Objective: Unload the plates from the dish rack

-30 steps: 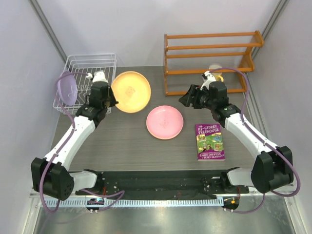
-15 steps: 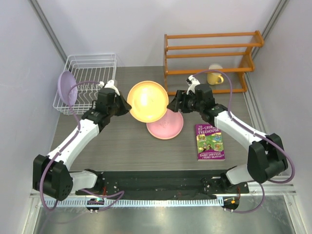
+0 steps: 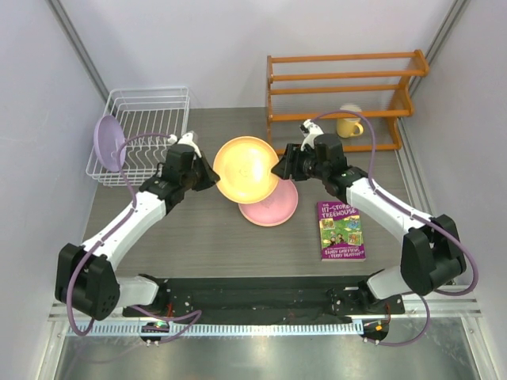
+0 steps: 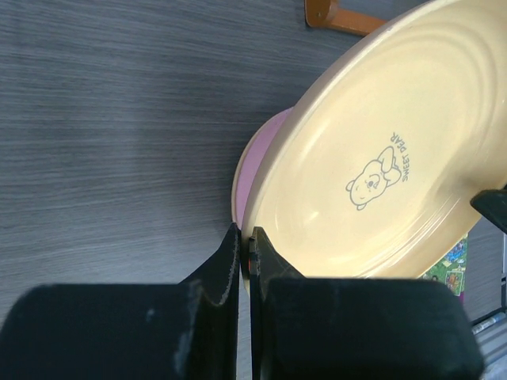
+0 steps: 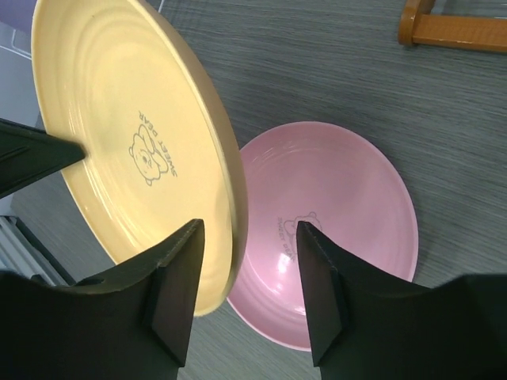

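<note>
An orange-yellow plate (image 3: pixel 245 168) hangs tilted over the table, and my left gripper (image 3: pixel 211 176) is shut on its left rim (image 4: pixel 247 237). My right gripper (image 3: pixel 279 169) is open at the opposite edge. Its fingers straddle the plate's rim (image 5: pixel 238 229) without clamping it. A pink plate (image 3: pixel 276 207) lies flat on the table beneath, partly covered by the yellow one. A lavender plate (image 3: pixel 109 142) leans upright at the left side of the white wire dish rack (image 3: pixel 150 107).
An orange wooden shelf rack (image 3: pixel 341 83) stands at the back right with a yellow mug (image 3: pixel 348 125) on its lowest level. A purple book (image 3: pixel 341 229) lies right of the pink plate. Grey walls close in both sides.
My left arm carried the yellow plate rightward from beside the rack to above the pink plate. My right arm swung left to the plate's far rim, and its jaws narrowed a little.
</note>
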`<state>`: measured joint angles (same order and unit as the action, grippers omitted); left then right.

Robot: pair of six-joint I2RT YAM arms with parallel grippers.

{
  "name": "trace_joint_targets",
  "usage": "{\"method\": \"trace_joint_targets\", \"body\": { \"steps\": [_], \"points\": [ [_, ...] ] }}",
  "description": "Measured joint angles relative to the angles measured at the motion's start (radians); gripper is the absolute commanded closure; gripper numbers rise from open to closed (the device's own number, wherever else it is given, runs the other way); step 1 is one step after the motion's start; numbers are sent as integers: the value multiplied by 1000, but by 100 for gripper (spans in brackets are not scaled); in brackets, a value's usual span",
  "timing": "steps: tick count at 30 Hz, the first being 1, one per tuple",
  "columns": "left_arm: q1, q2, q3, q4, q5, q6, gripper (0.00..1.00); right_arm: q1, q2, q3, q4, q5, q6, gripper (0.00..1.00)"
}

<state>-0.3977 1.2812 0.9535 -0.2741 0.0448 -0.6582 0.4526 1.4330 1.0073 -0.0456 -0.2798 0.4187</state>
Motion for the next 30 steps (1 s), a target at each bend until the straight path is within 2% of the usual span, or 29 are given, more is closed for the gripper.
{"method": "trace_joint_targets", "body": {
  "steps": [3, 4, 9, 10, 11, 12, 14, 15, 17, 24, 30],
  "points": [
    [-17, 14, 0, 0, 10, -11, 100, 1, 23, 3, 0, 0, -2, 59],
    [-24, 18, 0, 0, 14, -14, 100, 2, 32, 5, 0, 0, -3, 69],
    [-40, 22, 0, -4, 28, -16, 100, 2, 64, 5, -2, 1, -8, 92],
    [-40, 23, 0, -6, 27, -15, 95, 1, 64, 5, 0, 0, -9, 96],
    [-39, 24, -1, -11, 24, -16, 87, 1, 64, 8, 0, 0, -9, 97],
    [-39, 25, -1, -15, 23, -16, 62, 1, 64, 10, 0, 0, -9, 97],
    [-39, 25, -1, -16, 19, -8, 55, 3, 64, 12, -3, 7, -16, 99],
    [-40, 25, -1, -15, 17, -13, 45, 4, 63, 13, -10, 26, -24, 99],
    [-43, 25, -1, -19, -2, -6, 35, 4, 63, 13, -29, 51, -32, 99],
    [-46, -19, -1, -97, -211, 63, 24, -16, 55, 38, -129, 130, -64, 99],
    [-46, -205, -19, -105, -435, 159, 20, -45, 69, 50, -169, 132, -69, 99]
  ]
}}
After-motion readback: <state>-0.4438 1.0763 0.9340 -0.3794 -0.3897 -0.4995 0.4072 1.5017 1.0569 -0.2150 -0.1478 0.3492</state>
